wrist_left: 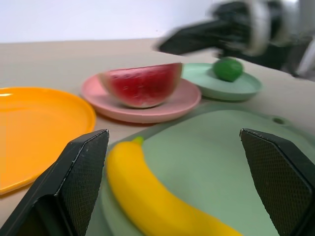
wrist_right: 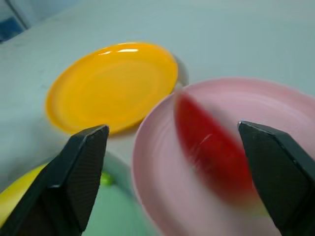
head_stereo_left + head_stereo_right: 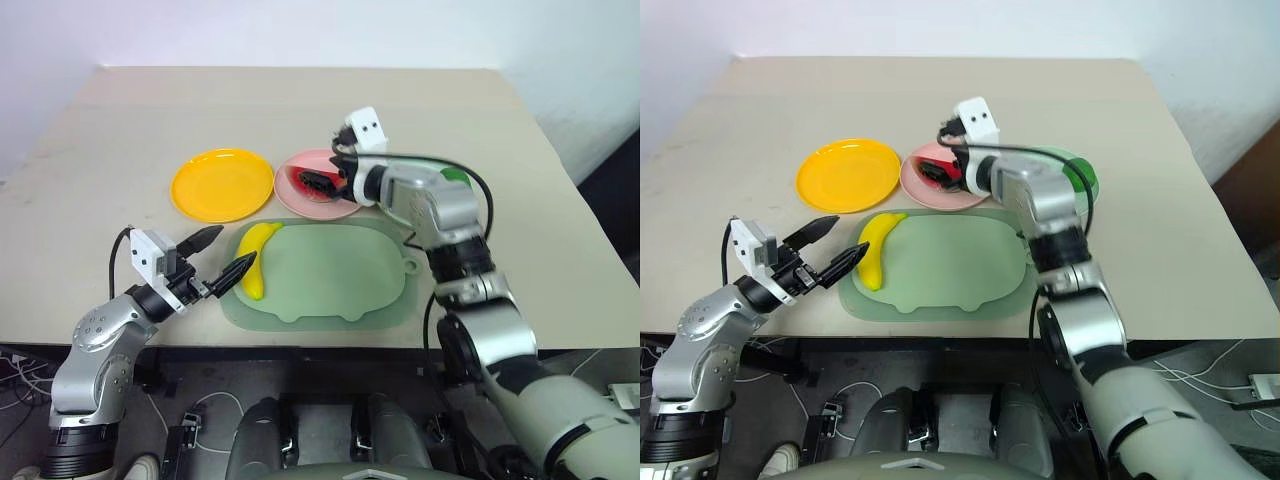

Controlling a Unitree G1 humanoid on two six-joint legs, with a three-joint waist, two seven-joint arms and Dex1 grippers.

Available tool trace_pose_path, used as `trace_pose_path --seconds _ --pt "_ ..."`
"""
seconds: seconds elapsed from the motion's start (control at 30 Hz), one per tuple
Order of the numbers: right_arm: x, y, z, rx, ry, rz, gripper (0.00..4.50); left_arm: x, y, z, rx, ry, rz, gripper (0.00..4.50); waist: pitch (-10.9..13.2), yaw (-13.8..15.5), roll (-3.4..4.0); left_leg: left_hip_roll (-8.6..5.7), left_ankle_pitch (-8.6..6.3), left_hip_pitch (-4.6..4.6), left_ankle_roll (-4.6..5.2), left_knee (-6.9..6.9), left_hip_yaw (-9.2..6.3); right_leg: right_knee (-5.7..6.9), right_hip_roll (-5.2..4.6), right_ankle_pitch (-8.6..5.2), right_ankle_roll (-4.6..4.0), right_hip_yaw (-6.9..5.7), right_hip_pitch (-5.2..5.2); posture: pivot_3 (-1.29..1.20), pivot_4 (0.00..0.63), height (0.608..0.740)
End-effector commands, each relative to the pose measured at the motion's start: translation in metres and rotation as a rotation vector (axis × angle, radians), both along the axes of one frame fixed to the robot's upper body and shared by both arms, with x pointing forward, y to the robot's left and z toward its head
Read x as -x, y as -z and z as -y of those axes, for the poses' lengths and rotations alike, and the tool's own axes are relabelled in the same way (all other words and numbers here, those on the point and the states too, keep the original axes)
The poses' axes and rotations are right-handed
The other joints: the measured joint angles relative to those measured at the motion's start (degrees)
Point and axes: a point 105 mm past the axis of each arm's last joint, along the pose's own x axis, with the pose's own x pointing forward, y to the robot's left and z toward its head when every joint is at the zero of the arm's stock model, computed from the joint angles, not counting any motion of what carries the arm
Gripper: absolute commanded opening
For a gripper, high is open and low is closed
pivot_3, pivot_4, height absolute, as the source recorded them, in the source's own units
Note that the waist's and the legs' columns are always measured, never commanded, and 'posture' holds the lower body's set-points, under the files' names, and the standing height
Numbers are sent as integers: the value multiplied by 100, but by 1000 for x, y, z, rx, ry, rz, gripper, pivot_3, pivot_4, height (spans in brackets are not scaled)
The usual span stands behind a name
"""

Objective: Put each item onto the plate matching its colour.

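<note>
The red watermelon wedge (image 1: 142, 84) lies on the pink plate (image 1: 162, 112). My right gripper (image 3: 322, 181) hovers just above it, open, with the wedge loose on the plate between and beyond its fingers (image 2: 81, 172). A small green fruit (image 1: 228, 69) sits on the mint green plate (image 1: 236, 88), partly behind my right arm in the head views. The yellow banana (image 3: 257, 258) lies on the left end of the pig-shaped tray (image 3: 330, 275). My left gripper (image 3: 220, 255) is open just left of the banana, empty. The orange-yellow plate (image 3: 222, 184) is bare.
The three plates stand in a row behind the pale green tray, near the middle of the beige table (image 3: 300, 100). The table's front edge runs just below the tray. A black cable loops along my right arm (image 3: 480, 190).
</note>
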Motion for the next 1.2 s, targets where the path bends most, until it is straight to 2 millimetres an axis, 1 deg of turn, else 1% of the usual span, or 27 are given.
trace_pose_path --seconds 0.03,0.1,0.17,0.23,0.3,0.37,0.43,0.5,0.6,0.73,0.83,1.1,1.2 --pt "39 -25 6 -90 -111 118 4443 3 -10 3 -8 -66 28 4500 0 -8 0 -1 0 1 0 -1 1 -1 0 0 0 1 0 0 150 695" --pt "58 -24 9 -119 -169 117 4443 4 -9 5 -9 -101 10 4500 0 -10 0 -1 0 2 0 -1 0 1 1 0 0 1 1 0 150 695" --pt "67 -23 8 -128 -191 112 4443 4 -8 3 -10 -115 -1 4500 0 -33 0 -1 1 8 -1 -1 0 3 1 1 -1 2 4 0 150 695" --pt "80 -17 19 -123 -210 118 4443 3 -5 6 -6 -171 -26 4500 -1 -21 -2 0 4 12 -6 -1 -1 5 4 3 -5 2 6 0 150 695" --pt "92 -4 29 -96 -231 103 4443 3 -2 9 -4 -237 -50 4500 -4 31 -7 -2 3 14 -5 -3 -8 -1 2 2 -5 -1 15 0 150 695" --pt "97 9 34 -64 -230 75 4443 1 2 10 13 -291 -85 4500 -5 63 -9 -9 0 14 2 -2 -11 -6 -3 2 -3 -2 22 0 150 695" --pt "97 17 37 -31 -215 66 4443 -3 8 9 -8 -345 -111 4500 -5 96 -9 -12 4 16 7 1 -10 -3 -4 4 -3 -2 24 0 150 695" --pt "96 18 38 -22 -204 71 4443 -6 12 7 -27 -375 -125 4500 -5 103 -9 -11 12 21 4 0 -10 1 -3 6 -6 -1 23 0 150 695" --pt "91 14 41 -35 -176 76 4443 -13 15 13 -31 -364 -132 4500 -5 145 -9 -9 15 25 3 0 -12 2 -2 7 -8 -2 26 0 150 695" --pt "89 14 45 -20 -154 77 4443 -25 18 18 -33 -368 -156 4500 -7 165 -12 -13 15 23 6 1 -12 0 -5 7 -8 -3 28 0 150 695" --pt "89 13 46 -17 -147 77 4443 -28 19 22 -35 -352 -165 4500 -7 153 -12 -13 16 23 7 0 -12 0 -4 7 -8 -4 28 0 150 695" --pt "87 17 47 2 -122 73 4443 -39 29 34 -56 -318 -269 4500 -7 157 -12 -14 16 23 6 1 -13 2 -4 7 -8 -5 29 0 150 695" --pt "86 17 49 6 -110 73 4500 -39 28 35 -72 -307 -274 3846 -7 149 -12 -13 17 23 6 0 -13 2 -4 7 -8 -5 29 0 150 695"
